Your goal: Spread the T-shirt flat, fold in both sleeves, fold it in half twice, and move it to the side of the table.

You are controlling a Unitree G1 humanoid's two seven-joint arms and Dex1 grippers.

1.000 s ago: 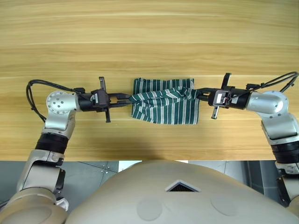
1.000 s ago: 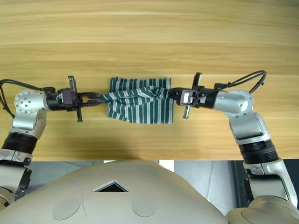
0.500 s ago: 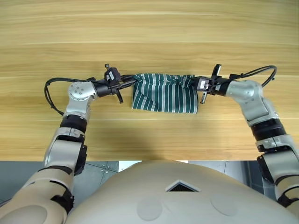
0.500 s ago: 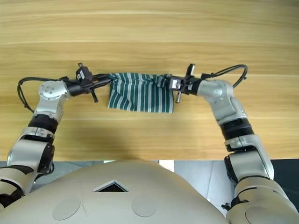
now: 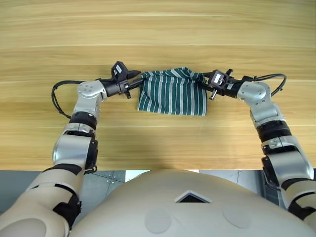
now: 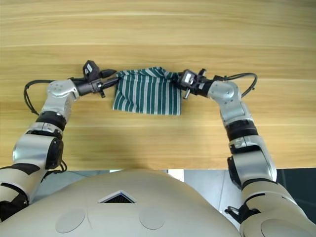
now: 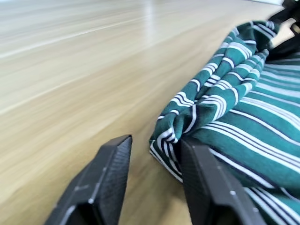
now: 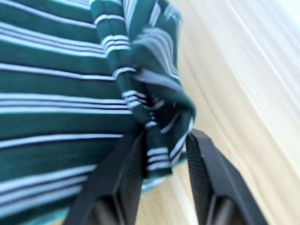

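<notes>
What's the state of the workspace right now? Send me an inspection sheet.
Surface: wooden table, light grain.
Job's things: green-and-white striped T-shirt, folded small, lying mid-table, both far corners bunched.
Clutter: nothing seen.
Pincers: left pincer open at the shirt's far left corner, cloth against one finger; right pincer opening around the far right corner.
Cables: left arm's black cable and right arm's black cable loop apart from the shirt.
Surroundings: grey floor tiles past the table's near edge.
</notes>
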